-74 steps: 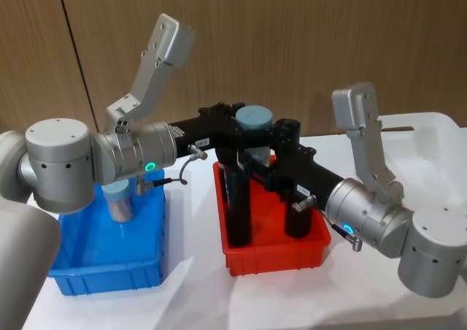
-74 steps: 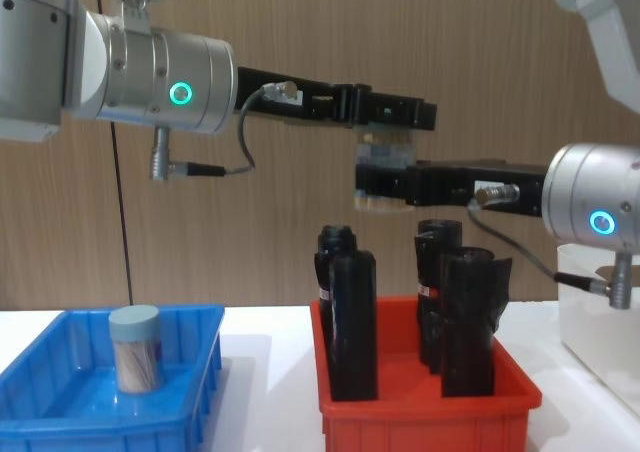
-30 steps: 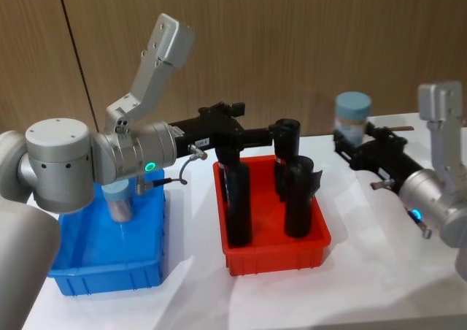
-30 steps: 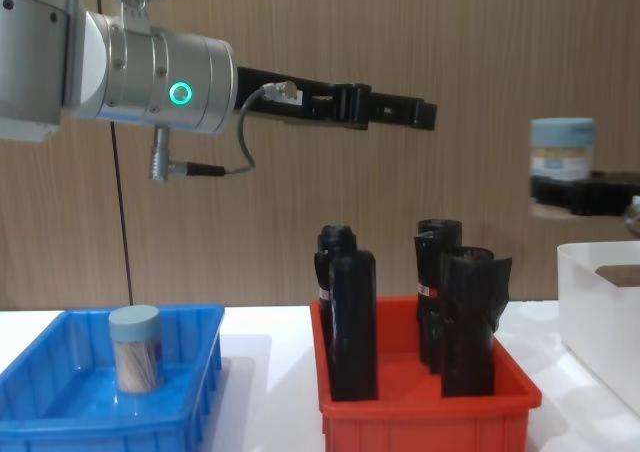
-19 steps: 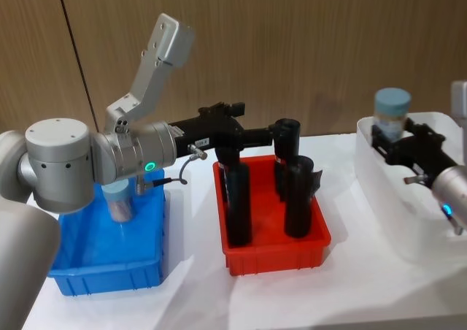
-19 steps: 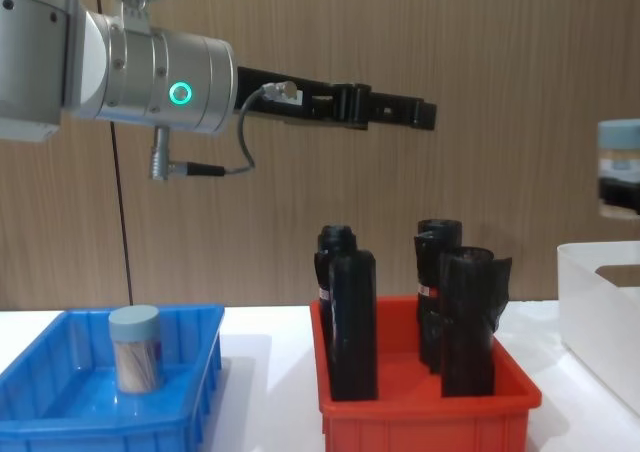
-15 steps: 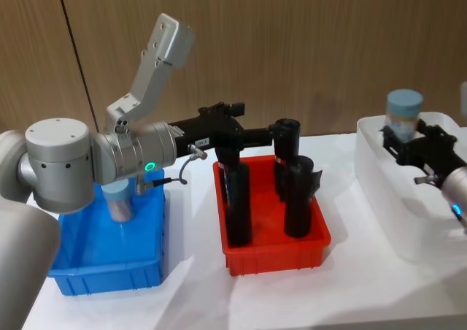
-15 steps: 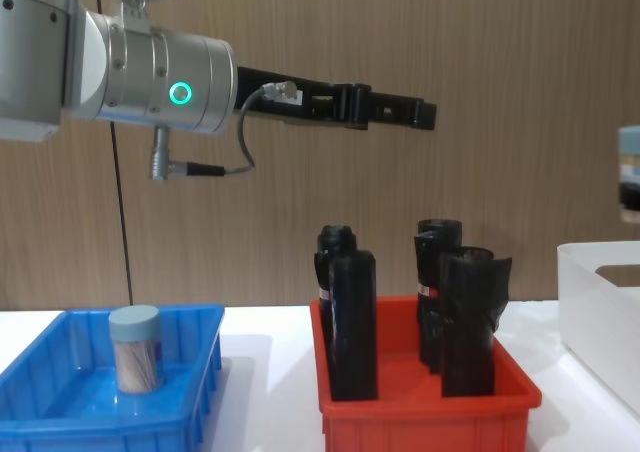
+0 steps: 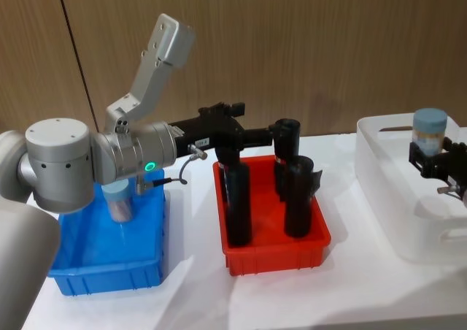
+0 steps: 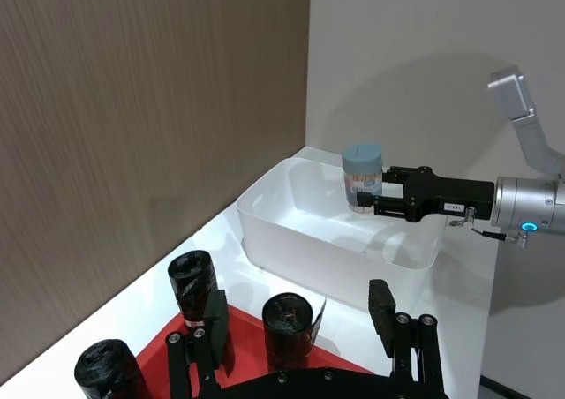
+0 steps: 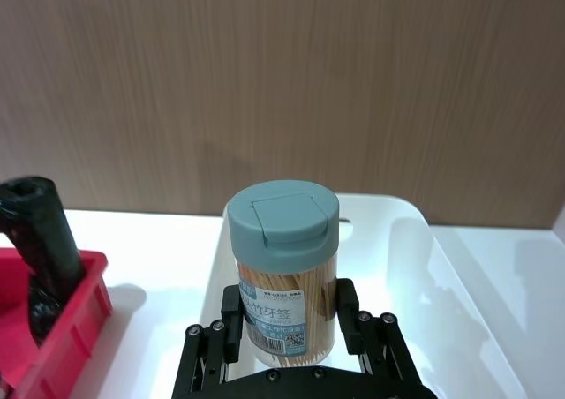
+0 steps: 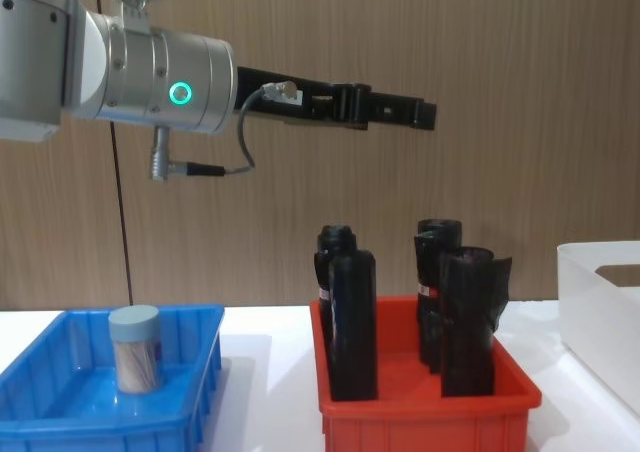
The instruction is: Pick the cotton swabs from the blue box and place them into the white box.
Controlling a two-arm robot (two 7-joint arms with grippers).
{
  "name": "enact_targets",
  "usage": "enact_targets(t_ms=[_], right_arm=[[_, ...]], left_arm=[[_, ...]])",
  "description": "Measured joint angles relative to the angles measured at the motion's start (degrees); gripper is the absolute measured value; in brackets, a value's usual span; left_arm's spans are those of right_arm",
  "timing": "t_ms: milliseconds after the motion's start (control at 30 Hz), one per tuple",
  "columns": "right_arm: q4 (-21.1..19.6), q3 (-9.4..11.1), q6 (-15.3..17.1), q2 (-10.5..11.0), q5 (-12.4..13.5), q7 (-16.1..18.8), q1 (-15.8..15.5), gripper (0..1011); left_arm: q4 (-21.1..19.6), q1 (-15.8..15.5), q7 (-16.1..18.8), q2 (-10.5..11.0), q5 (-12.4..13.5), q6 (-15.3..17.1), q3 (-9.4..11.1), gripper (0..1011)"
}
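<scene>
- The right claw (image 11: 287,327) is shut tight on the held swab jar (image 11: 282,262). It pinches the jar low on both sides, and the lid points up.
- The held swab jar hangs in the air over the white box (image 9: 387,191). It is upright and does not rest on the bottom yet.
- I think this jar's trip is almost done. It is out of the blue box (image 9: 109,279) and has got past the red bin (image 9: 277,255).
- What is left for it is to go down into the white box and be let go.
- The left wrist view shows part of the inside of the white box, and that part looks bare. So I think this would be the first jar to go in.
- The other swab jar (image 12: 135,349) stands upright in the blue box, near the back wall. Nothing is touching it.
- So a second trip is left after this one.
- The left claw (image 12: 418,114) is open and holds nothing. It sticks out high above the red bin and its black bottles (image 9: 237,198).
- The bins all sit on the white surface (image 9: 350,290), with the red bin between the other two.
- My guess is that the job is less than half done, with one jar close and one not started.
</scene>
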Motion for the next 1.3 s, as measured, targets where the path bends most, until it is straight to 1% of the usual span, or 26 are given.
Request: enact_targets(t_ms=[200, 533, 600, 667, 700, 733, 833, 867, 933, 1000, 1300], right_arm=[[2.9, 0.5, 1.2, 0.3, 0.4, 1.0, 0.9, 636], [6.3, 1.0, 1.9, 0.5, 1.2, 2.3, 1.9, 636], [7.0, 1.2, 1.9, 0.5, 1.5, 2.6, 2.1, 661], [7.3, 1.2, 1.9, 0.6, 1.5, 2.8, 2.1, 733], [7.4, 1.2, 1.9, 0.6, 1.6, 2.8, 2.2, 752], [7.7, 1.3, 1.9, 0.6, 1.7, 3.0, 2.2, 804], [8.0, 1.4, 1.9, 0.6, 1.9, 3.1, 2.3, 856], [8.1, 1.4, 1.8, 0.6, 1.9, 3.1, 2.3, 907], [8.2, 1.5, 1.7, 0.6, 2.0, 3.2, 2.3, 938], [8.4, 1.6, 1.4, 0.6, 2.0, 3.3, 2.3, 991], [8.2, 1.9, -0.3, 0.7, 2.4, 3.4, 2.0, 1002]], left_arm=[[0.0, 0.0, 0.0, 0.0, 0.0, 0.0, 0.0, 1004], [0.0, 0.0, 0.0, 0.0, 0.0, 0.0, 0.0, 1004], [0.0, 0.0, 0.0, 0.0, 0.0, 0.0, 0.0, 1004], [0.0, 0.0, 0.0, 0.0, 0.0, 0.0, 0.0, 1004], [0.0, 0.0, 0.0, 0.0, 0.0, 0.0, 0.0, 1004], [0.0, 0.0, 0.0, 0.0, 0.0, 0.0, 0.0, 1004], [0.0, 0.0, 0.0, 0.0, 0.0, 0.0, 0.0, 1004], [0.0, 0.0, 0.0, 0.0, 0.0, 0.0, 0.0, 1004], [0.0, 0.0, 0.0, 0.0, 0.0, 0.0, 0.0, 1004], [0.0, 0.0, 0.0, 0.0, 0.0, 0.0, 0.0, 1004], [0.0, 0.0, 0.0, 0.0, 0.0, 0.0, 0.0, 1004]])
